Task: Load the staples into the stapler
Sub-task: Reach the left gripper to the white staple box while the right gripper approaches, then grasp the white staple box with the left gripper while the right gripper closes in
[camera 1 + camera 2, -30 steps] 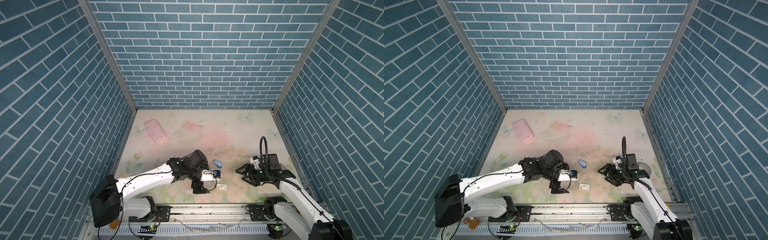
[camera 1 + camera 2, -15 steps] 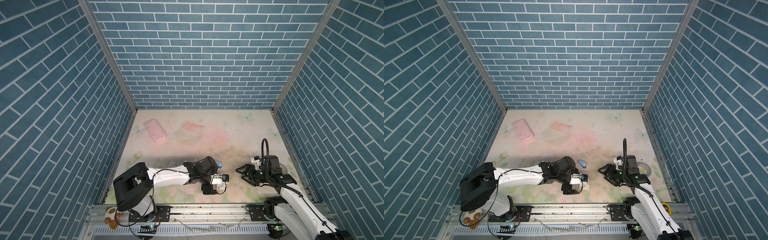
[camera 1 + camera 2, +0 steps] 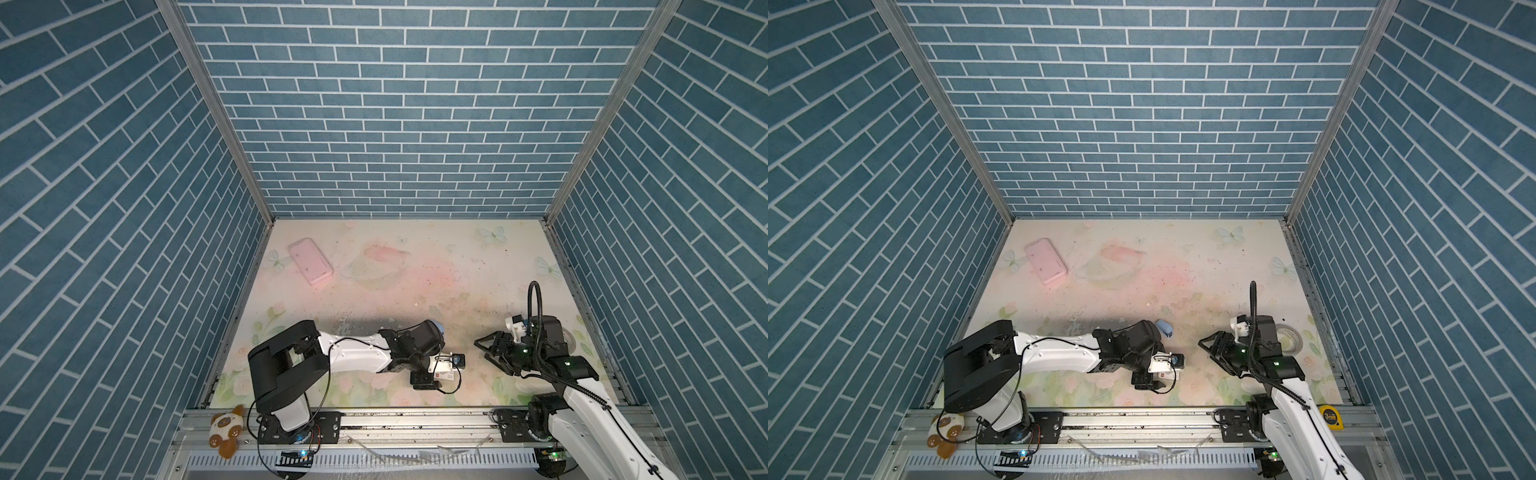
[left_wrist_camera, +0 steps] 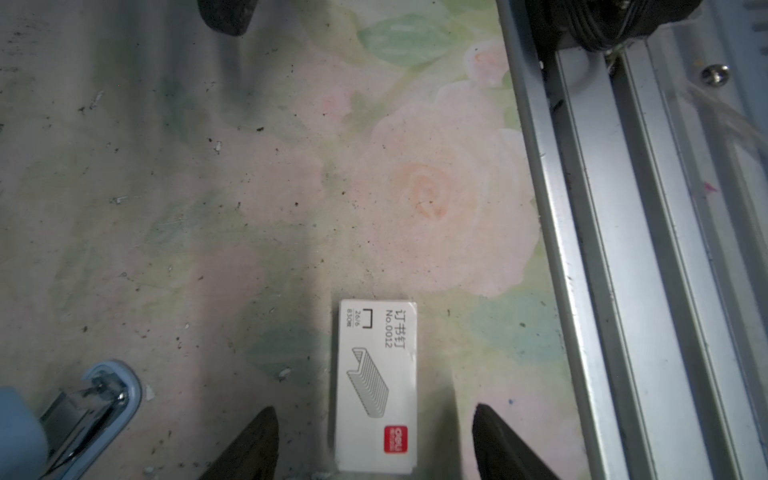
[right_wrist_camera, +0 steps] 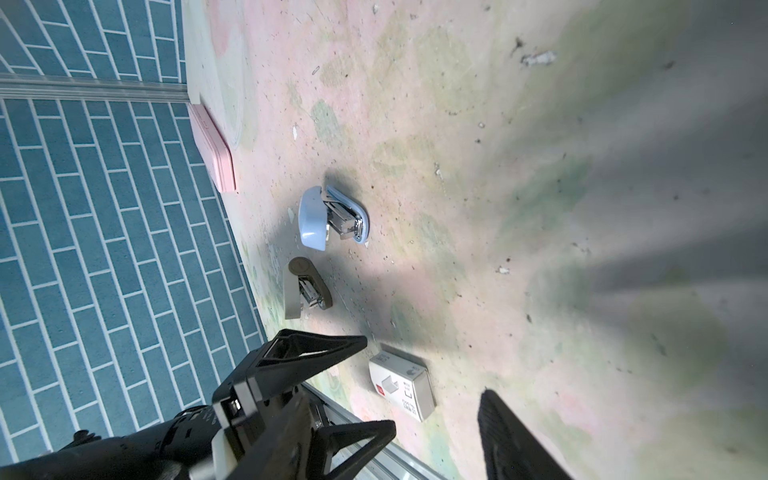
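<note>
The staples themselves are hidden inside a small white box with a red mark (image 4: pixel 376 386) that lies flat near the table's front edge. My left gripper (image 4: pixel 374 409) is open and straddles the near end of the box, with a gap on each side. In both top views the left gripper (image 3: pixel 426 376) (image 3: pixel 1146 380) reaches down beside it. A light blue stapler (image 5: pixel 328 218) (image 3: pixel 1165 327) lies just behind the left wrist, and a tan stapler (image 5: pixel 305 289) lies near it. My right gripper (image 3: pixel 489 355) hovers open to the right, empty. One of its fingers (image 5: pixel 511 440) shows past the box (image 5: pixel 401 384).
A pink case (image 3: pixel 311 262) lies at the back left. A tape roll (image 3: pixel 1287 338) sits behind the right arm. The metal front rail (image 4: pixel 623 291) runs close beside the box. A plush toy (image 3: pixel 224 428) and a yellow tape measure (image 3: pixel 1332 417) rest on the frame.
My left arm has folded lower and its gripper has shifted right over the white box, with its fingers closer together. The right gripper has narrowed slightly and barely moved.
</note>
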`<move>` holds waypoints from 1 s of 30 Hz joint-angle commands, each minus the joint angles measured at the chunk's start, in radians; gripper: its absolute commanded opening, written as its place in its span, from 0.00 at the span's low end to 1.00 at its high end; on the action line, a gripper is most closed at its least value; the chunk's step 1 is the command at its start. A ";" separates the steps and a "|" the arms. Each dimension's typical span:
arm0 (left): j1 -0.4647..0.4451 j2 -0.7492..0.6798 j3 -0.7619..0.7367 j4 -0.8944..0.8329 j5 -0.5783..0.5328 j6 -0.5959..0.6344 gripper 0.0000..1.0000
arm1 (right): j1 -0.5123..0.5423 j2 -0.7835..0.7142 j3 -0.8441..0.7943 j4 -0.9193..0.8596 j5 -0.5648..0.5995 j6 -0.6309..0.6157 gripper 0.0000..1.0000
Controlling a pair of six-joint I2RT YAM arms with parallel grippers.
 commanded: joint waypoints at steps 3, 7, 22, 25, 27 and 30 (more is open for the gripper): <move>-0.008 0.047 0.043 -0.015 -0.004 -0.009 0.66 | 0.004 -0.036 -0.011 -0.038 0.015 0.040 0.64; -0.011 0.049 0.038 -0.015 0.005 -0.007 0.64 | 0.004 -0.039 -0.012 -0.045 0.011 0.038 0.62; -0.013 0.080 0.042 -0.008 0.003 -0.065 0.51 | 0.004 -0.024 -0.017 -0.027 -0.001 0.022 0.62; -0.012 0.096 0.056 -0.016 -0.008 -0.075 0.49 | 0.004 -0.020 -0.012 -0.025 -0.007 0.019 0.62; -0.013 0.099 0.058 -0.011 -0.023 -0.090 0.46 | 0.004 -0.015 -0.007 -0.025 -0.008 0.016 0.62; -0.012 0.100 0.061 -0.004 -0.043 -0.115 0.43 | 0.004 -0.001 -0.012 -0.011 -0.021 0.007 0.62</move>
